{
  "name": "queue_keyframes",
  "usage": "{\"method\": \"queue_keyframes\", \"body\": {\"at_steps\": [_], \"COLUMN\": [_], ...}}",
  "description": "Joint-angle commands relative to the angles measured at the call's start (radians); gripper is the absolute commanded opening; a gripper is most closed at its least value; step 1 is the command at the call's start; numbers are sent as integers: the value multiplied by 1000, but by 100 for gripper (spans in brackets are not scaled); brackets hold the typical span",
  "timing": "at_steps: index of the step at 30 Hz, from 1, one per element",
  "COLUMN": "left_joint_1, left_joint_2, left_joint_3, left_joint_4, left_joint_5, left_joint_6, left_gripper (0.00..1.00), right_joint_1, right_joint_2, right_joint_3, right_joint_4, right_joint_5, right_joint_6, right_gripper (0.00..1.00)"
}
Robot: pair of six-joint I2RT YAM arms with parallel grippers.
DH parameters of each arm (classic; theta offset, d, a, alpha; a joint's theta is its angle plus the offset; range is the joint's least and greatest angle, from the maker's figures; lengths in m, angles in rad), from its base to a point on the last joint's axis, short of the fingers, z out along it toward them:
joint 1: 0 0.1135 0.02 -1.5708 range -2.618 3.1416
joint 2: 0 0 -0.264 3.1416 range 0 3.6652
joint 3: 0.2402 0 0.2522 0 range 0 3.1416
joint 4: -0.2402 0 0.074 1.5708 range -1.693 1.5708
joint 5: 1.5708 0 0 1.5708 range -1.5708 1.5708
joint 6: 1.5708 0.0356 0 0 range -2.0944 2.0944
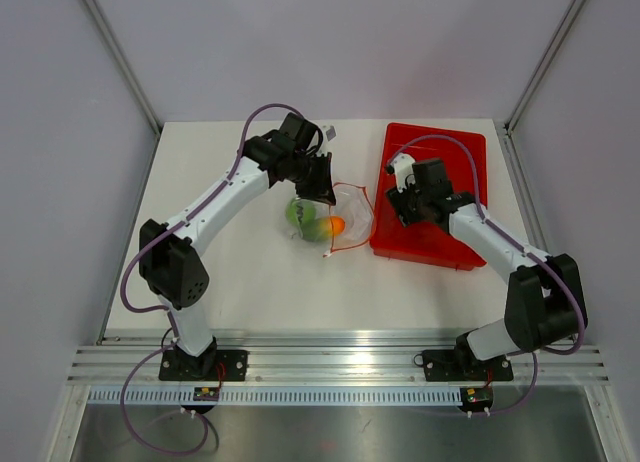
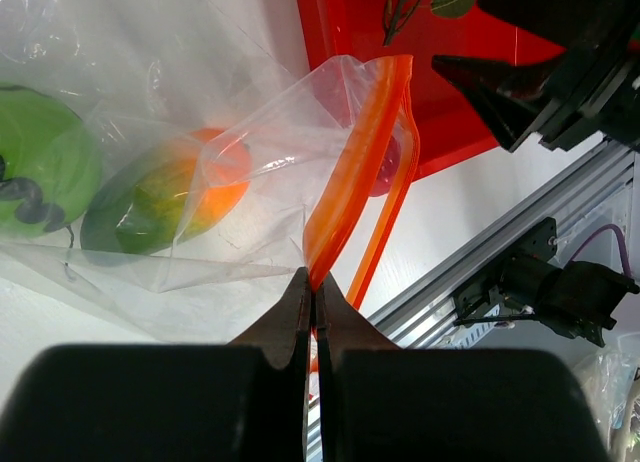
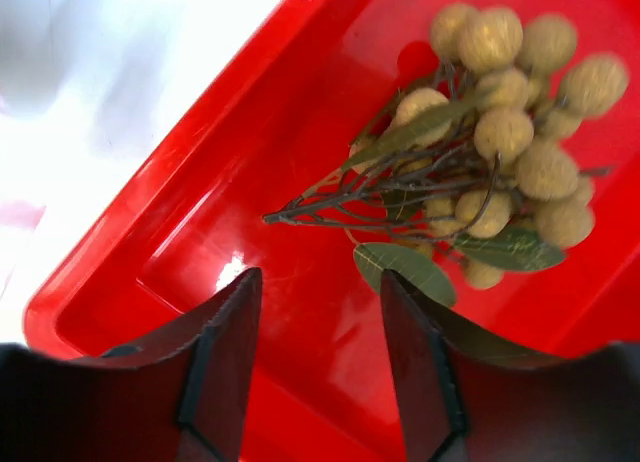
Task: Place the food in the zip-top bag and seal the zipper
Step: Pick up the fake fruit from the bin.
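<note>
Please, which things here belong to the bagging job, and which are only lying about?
For the job: zip-top bag, zipper, mango, green fruit, tan ball bunch, left tool shut on zipper, right tool open.
Lying about: red tray holding the bunch, metal rail.

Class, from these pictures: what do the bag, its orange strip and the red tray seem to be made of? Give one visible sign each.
Bag: thin clear plastic film, probably; it creases and is see-through. Orange strip: thicker flexible plastic, glossy, bending in a curve. Red tray: seemingly rigid moulded plastic, glossy with bright highlights.
</note>
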Motion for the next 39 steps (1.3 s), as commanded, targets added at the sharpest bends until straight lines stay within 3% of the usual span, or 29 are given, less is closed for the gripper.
{"method": "queue_keyframes", "body": {"at_steps": [1,11,26,32,35,39], "left_joint_1": [4,4,84,84,84,84], "left_joint_2": [-51,-71,-125,-133,-134,-134], "left_joint_3": [-20,-46,-161,-180,-192,-195], "left_joint_4": [45,51,92,100,109,112], "left_joint_5": [10,3,37,41,47,52], "left_joint_6": [0,4,-9,-14,-16,-17], "left_gripper": [0,0,0,0,0,0], "right_joint_1": [51,177,178,177,177,178], "right_joint_2": [-42,27,176,220,246,263], "right_joint_3": [-13,-100,-149,-185,-192,-205], "right_joint_4": [100,231,445,629,736,833], "right_joint_5": [105,335,339,375,415,441], "right_joint_6": [-203,-435,-551,-600,-634,-643], "right_gripper": [59,61,63,63,61,39]}}
